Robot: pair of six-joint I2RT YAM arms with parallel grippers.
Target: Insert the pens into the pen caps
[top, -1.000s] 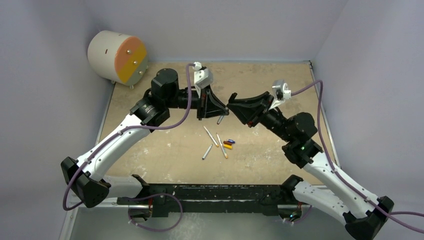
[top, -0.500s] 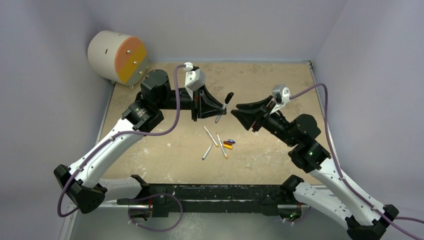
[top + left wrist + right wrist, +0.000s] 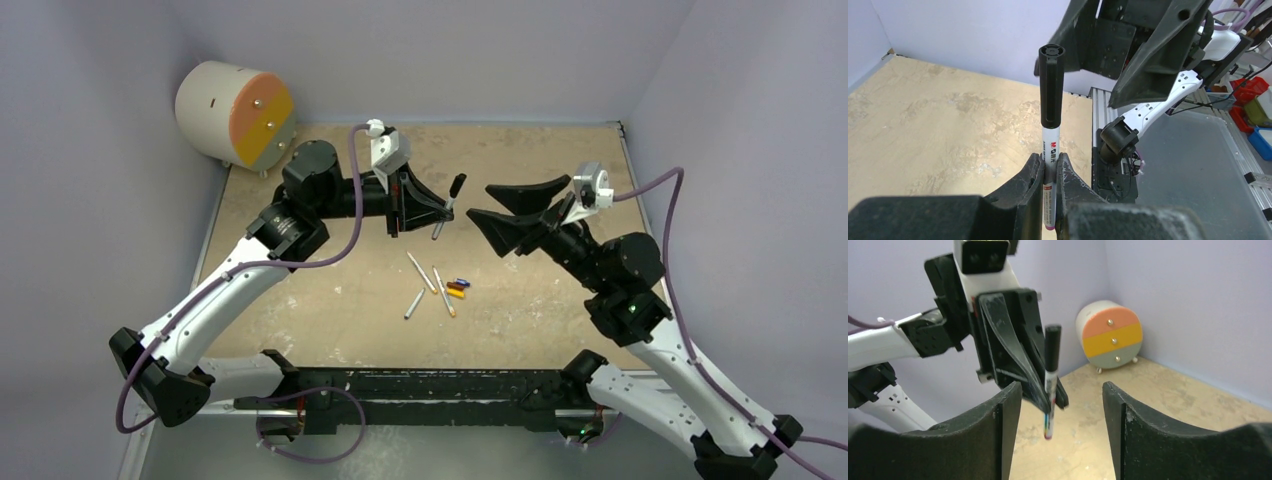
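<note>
While the black-capped pen (image 3: 1051, 150) is standing clamped between the jaws of the left gripper (image 3: 1050, 159), raised over the far middle of the table (image 3: 560, 160), its black cap (image 3: 1051, 85) may be sitting only half seated. A knock from the right gripper (image 3: 1062, 390), gaping empty just right of it, could be twisting the pen in that narrow pinch. Both wrist views are showing the grip close up; only the top view is showing three loose pens (image 3: 421, 272) and coloured caps (image 3: 456, 289) lying nearer.
</note>
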